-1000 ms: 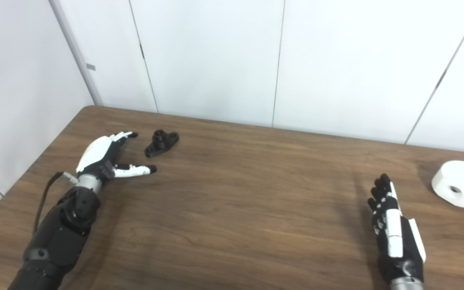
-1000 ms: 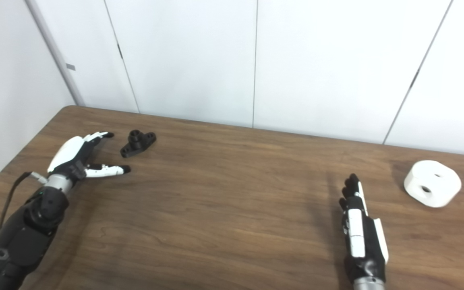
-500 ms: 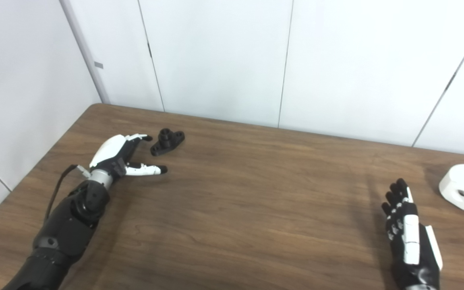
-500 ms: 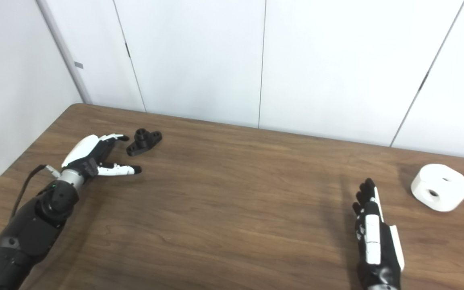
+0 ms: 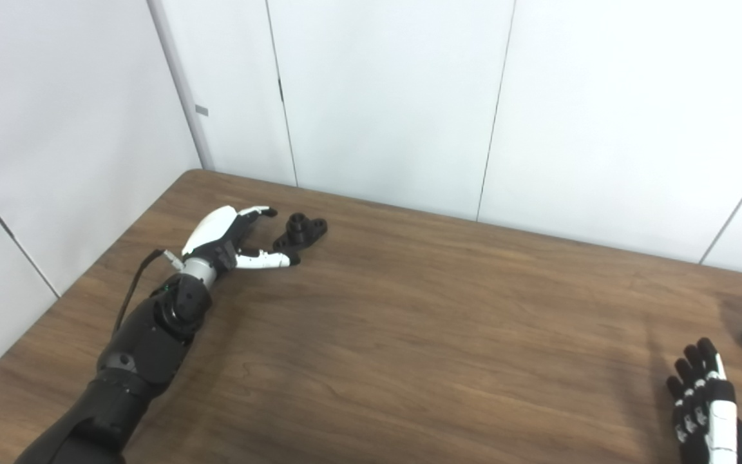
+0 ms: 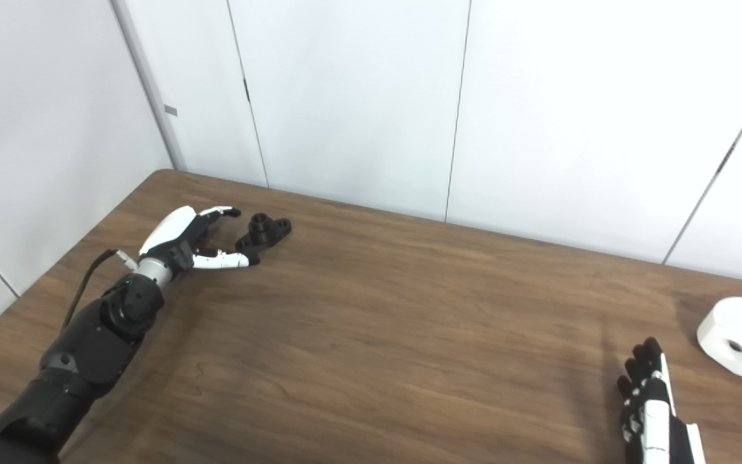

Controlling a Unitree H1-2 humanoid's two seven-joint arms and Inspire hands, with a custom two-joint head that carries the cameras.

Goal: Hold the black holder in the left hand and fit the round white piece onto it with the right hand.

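Note:
The small black holder (image 5: 300,232) lies flat on the wooden table (image 5: 409,335) near its far left corner. My left hand (image 5: 232,238) rests open just left of it, the thumb tip almost touching the holder's near end and the fingers spread behind it. It grasps nothing. The round white piece (image 6: 738,336) with holes in it sits at the far right, cut by the frame edge in the left eye view. My right hand (image 6: 651,412) lies low at the bottom right, fingers straight and apart, well short of the white piece.
White wall panels (image 5: 384,96) stand right behind the table's far edge, and another wall runs along the left edge. Bare wood spans between the two hands.
The camera has turned left, shifting the whole scene rightwards. My left hand has also closed in on the black holder, its thumb now next to it. The right hand has moved nearer the white piece.

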